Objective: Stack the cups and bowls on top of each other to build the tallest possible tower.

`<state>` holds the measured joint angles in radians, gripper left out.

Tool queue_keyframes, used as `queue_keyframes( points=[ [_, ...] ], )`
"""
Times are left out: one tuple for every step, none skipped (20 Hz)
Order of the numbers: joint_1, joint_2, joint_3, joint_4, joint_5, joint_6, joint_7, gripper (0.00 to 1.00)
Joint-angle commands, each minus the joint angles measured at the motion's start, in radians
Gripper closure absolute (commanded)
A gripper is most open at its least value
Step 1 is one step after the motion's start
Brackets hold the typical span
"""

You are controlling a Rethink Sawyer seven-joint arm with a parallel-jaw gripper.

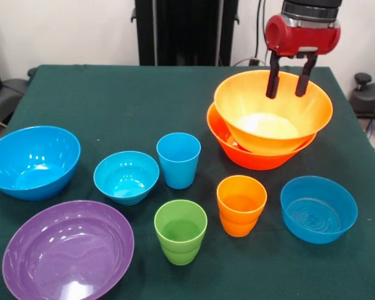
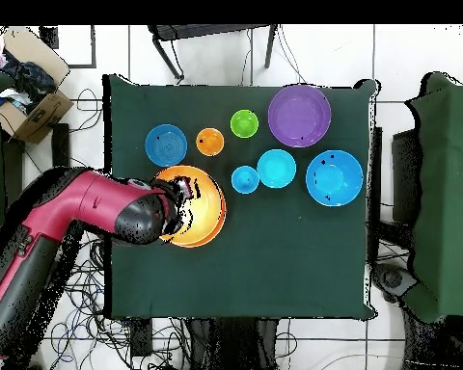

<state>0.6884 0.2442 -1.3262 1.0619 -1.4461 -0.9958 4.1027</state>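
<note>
Claw (image 1: 290, 84) open over nested orange bowls (image 1: 272, 119).

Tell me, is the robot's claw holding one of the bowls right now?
No, nothing is held. The gripper hangs open over the top orange bowl, which sits nested in the other orange bowl.

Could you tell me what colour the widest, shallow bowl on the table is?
Purple; the wide bowl shows best in the front view.
</note>
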Motion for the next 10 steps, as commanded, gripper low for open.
queue_keyframes(
  points=[
    [-0.031,0.036,0.220,-0.087,0.069,0.077,-0.177,0.00],
    [-0.032,0.035,0.227,-0.087,0.075,0.081,-0.182,0.00],
    [-0.032,0.035,0.232,-0.085,0.078,0.087,-0.191,0.00],
    [-0.033,0.037,0.234,-0.085,0.076,0.088,-0.192,0.00],
    [-0.033,0.038,0.235,-0.085,0.075,0.090,-0.193,0.00],
    [-0.033,0.039,0.236,-0.084,0.071,0.090,-0.191,0.00],
    [-0.033,0.040,0.237,-0.083,0.068,0.089,-0.191,0.00],
    [-0.031,0.040,0.239,-0.079,0.067,0.091,-0.195,0.00],
    [-0.031,0.040,0.240,-0.078,0.064,0.091,-0.194,0.00],
    [-0.034,0.041,0.243,-0.079,0.063,0.091,-0.195,0.00]
  ],
)
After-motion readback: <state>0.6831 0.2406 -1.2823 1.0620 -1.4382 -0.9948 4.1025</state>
